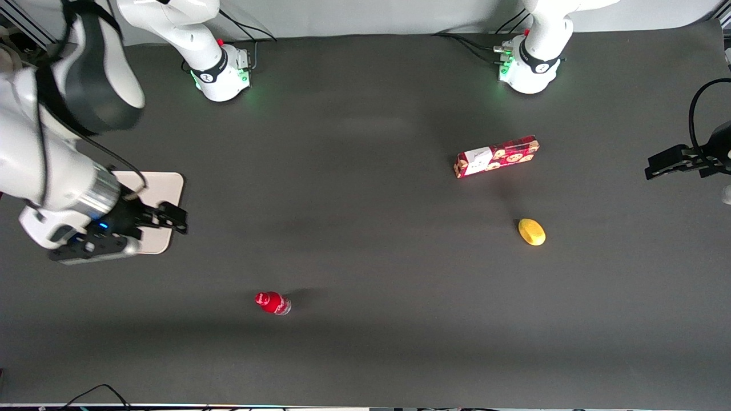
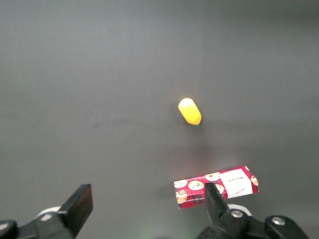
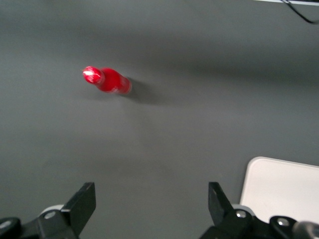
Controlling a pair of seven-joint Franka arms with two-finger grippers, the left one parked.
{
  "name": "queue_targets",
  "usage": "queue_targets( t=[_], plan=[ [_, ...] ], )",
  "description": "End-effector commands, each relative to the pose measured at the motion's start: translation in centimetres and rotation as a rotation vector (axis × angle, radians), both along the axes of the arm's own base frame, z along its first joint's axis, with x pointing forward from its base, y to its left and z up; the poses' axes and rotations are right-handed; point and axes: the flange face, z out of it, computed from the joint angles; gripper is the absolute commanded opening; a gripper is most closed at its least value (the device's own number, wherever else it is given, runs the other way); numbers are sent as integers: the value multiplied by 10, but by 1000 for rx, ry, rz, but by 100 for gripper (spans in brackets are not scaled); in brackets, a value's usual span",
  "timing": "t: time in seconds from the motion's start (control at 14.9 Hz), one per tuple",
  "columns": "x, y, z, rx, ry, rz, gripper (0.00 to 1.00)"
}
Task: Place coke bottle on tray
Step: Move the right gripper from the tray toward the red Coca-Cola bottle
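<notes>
Coke bottle (image 1: 273, 302) stands alone on the dark surface (image 1: 365, 257), nearer the front camera than the tray (image 1: 165, 188), where the pincer (image 1: 171, 218) hovers, spread and empty. The right wrist view shows bottle (image 3: 106, 80) and tray (image 3: 284, 189) well apart; a careless approach could topple the slim bottle.

Sitting on the desk (image 1: 365, 354): one bottle (image 1: 273, 302), one tray (image 1: 165, 188), one cookie box (image 1: 497, 156), one lemon (image 1: 531, 232). One hand (image 1: 181, 220) is hovering, fingers spread, over the tray.
</notes>
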Motion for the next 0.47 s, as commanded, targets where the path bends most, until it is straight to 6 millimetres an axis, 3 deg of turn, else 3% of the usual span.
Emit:
queue_targets(
  t=[0.0, 0.27, 0.4],
  plan=[
    [51, 54, -32, -1, -81, -22, 100],
    [82, 97, -74, 5, -149, -39, 100],
    [91, 127, -107, -3, -149, -33, 100]
  ],
)
